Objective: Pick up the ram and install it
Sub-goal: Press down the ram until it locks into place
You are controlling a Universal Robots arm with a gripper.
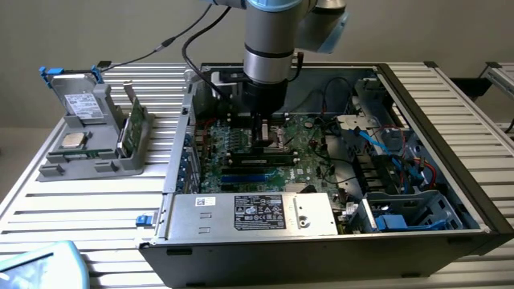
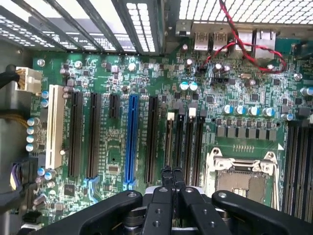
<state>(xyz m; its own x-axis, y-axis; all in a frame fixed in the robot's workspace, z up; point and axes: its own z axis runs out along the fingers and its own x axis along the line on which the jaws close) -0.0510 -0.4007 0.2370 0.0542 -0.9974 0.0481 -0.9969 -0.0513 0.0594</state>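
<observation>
No text legible except the DELL logo on the motherboard. Power supply (image 1: 250, 214) at front of the open PC case (image 1: 449, 120) has a black label (image 1: 259, 212) w/ white print & cert marks, too small to read; small white sticker (image 1: 206, 200) beside it, unreadable. Drive (image 1: 83, 105) in the grey holder (image 1: 88, 162), away from the case: white label, print illegible. Other motherboard markings unreadable.

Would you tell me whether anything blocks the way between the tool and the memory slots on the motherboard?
Nothing visible does: the shut tool hangs right over the black memory slots, and the red wires run well clear of them, near the ports.
</observation>
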